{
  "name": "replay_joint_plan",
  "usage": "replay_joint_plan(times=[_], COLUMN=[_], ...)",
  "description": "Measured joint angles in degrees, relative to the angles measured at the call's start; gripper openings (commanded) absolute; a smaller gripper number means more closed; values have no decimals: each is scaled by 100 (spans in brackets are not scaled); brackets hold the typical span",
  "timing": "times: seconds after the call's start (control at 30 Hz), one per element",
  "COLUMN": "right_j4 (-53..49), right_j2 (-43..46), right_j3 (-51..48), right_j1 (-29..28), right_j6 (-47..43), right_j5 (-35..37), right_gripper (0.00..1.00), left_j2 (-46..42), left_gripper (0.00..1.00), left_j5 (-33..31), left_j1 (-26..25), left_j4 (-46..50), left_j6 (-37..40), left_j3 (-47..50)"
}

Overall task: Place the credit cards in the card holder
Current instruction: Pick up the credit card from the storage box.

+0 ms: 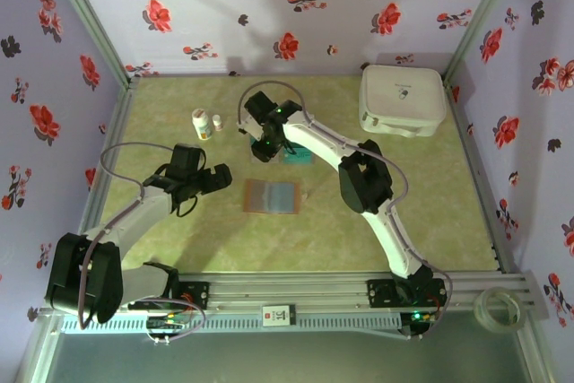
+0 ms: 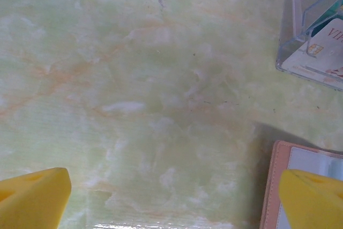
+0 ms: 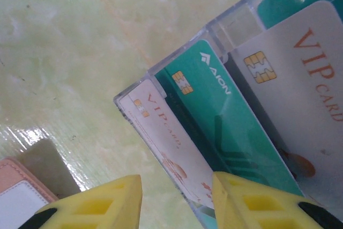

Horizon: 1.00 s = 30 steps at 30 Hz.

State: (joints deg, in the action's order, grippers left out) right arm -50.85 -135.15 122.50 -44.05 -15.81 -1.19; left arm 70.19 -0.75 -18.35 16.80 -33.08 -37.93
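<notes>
The credit cards stand in a clear plastic box (image 3: 225, 30): a white VIP card (image 3: 161, 132) at the front, a teal card (image 3: 214, 111) behind it, and a bigger white VIP card (image 3: 300, 79). From above they show as a teal patch (image 1: 296, 156). My right gripper (image 3: 177, 202) (image 1: 265, 150) is open, its yellow fingers (image 3: 102, 207) straddling the front white card's lower end. The reddish-brown card holder (image 1: 271, 196) lies flat and opened mid-table. Just left of it, my left gripper (image 1: 218, 177) (image 2: 174, 186) is open over bare table, with the holder's pink edge (image 2: 272, 186) by its right finger.
A large white rounded case (image 1: 403, 99) sits at the back right. Two small white bottles (image 1: 202, 123) stand at the back left. The clear card box (image 2: 316, 41) shows at the left wrist view's top right. Flowered walls enclose the table.
</notes>
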Motion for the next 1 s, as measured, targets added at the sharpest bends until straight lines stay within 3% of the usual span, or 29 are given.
replay_joint_plan(times=[1.0], right_j4=[46], right_j2=[-96], right_j3=[15], right_j1=[-247], right_j6=[-422], right_j5=[870], right_gripper=[36], left_j2=[0], left_gripper=[100], left_j5=[105], left_j1=[0], left_j4=[-2], left_j6=[-107], left_j3=[59])
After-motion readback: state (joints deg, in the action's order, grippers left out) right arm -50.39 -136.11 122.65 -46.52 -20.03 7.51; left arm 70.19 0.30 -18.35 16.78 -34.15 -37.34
